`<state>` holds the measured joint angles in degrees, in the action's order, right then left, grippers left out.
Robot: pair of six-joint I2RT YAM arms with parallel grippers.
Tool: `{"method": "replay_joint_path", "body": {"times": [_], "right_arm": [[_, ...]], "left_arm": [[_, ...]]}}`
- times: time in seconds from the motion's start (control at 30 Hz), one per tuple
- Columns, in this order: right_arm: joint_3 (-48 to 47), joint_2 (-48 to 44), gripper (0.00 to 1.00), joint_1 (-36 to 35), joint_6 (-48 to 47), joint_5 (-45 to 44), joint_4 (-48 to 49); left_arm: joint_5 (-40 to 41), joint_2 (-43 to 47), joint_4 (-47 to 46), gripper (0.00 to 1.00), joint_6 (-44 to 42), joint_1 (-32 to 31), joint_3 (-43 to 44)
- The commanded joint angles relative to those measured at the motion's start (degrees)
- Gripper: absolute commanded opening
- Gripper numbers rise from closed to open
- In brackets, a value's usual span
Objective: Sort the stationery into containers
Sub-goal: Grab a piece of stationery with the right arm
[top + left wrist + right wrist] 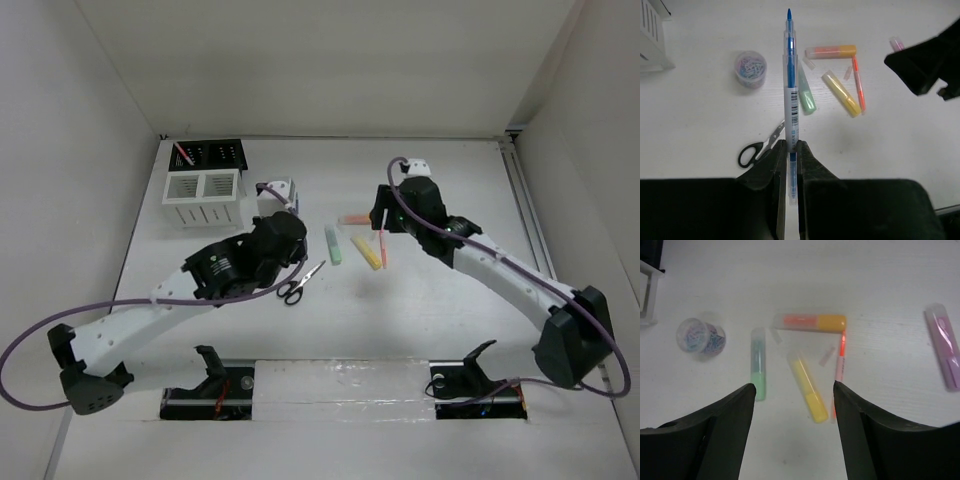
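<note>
The white table [420, 330] is carrying a white slatted box [203, 198], black mesh holder [215, 153], clear round tub [701, 336], black-handled scissors [760, 146], thin orange-red pen [840, 365], plus a stubby green marker [758, 371], yellow marker [807, 392], orange marker [812, 322] and pink marker [943, 345].

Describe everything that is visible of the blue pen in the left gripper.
The blue pen is slim, with a clear plastic barrel, a blue core and a blue pointed tip facing away from the wrist. A white barcode label wraps its middle. The left gripper is shut on its rear end, a jaw on each side; nothing else seems to touch it. It sticks straight out from the jaws, apparently lifted off the table.
</note>
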<state>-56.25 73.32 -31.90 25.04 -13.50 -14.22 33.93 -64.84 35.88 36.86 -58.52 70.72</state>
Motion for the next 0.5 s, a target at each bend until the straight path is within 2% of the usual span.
{"method": "replay_joint_path", "body": {"times": [0.0,0.03,0.07,0.17,0.23,0.37,0.47], "right_arm": [[-7.89,6.81,0.69,-2.64,-4.46,2.76,6.32],[-12.17,9.27,0.64,-3.16,-5.69,3.38,5.44],[-14.48,14.17,0.64,-3.17,-7.27,4.17,3.95],[-21.44,22.18,0.54,-3.69,-8.68,6.19,0.16],[-23.63,25.63,0.52,-4.22,-9.83,8.38,0.16],[-30.75,33.28,0.51,-6.15,-12.9,6.99,-4.33],[-31.38,36.54,0.5,-6.16,-14.92,8.39,-4.85]], "left_arm": [[0.78,4.01,1.21,0.0,-6.53,0.07,-3.56],[0.78,6.72,1.21,0.0,-7.06,0.07,-4.53],[0.78,8.31,-1.22,0.0,-8.46,0.07,-7.49],[-0.62,13.4,-5.19,0.0,-9.7,0.07,-11.21],[-1.93,15.17,-6.43,0.0,-9.7,0.07,-13.76],[-0.8,15.71,-6.43,0.0,-9.18,0.6,-14.29],[-0.8,15.71,-6.43,0.0,-9.18,0.6,-14.29]]}}
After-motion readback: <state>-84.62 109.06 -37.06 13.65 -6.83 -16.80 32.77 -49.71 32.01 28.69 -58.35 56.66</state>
